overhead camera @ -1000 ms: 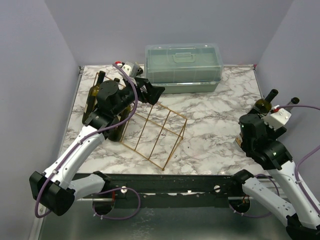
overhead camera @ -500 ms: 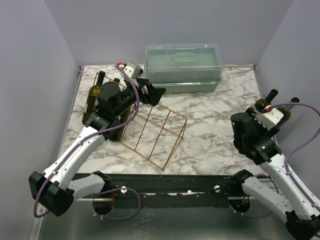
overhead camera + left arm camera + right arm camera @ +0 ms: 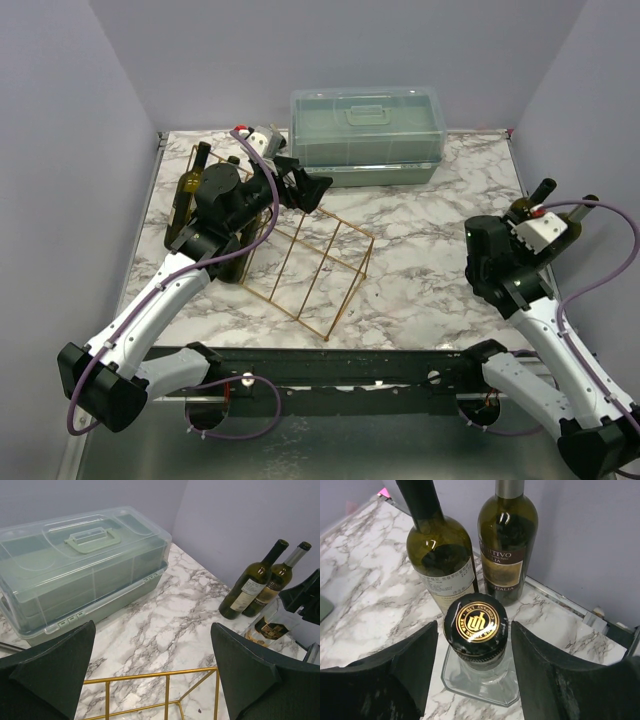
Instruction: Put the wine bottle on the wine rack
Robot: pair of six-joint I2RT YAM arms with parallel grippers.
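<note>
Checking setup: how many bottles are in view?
5: two green wine bottles and a black-capped clear bottle near the right wall; two dark bottles at the gold wire rack. The left arm may hide more.

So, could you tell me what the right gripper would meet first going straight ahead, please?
Probably the black-capped clear bottle, which sits between its fingers; two wine bottles stand behind it.

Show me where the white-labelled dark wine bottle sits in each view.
Top external: white-labelled bottle at the far right, mid-height.
Left wrist: the bottle on the right side, upper half.
Right wrist: the bottle upper left of centre.
Shared landmark: brown-labelled bottle beside it.
</note>
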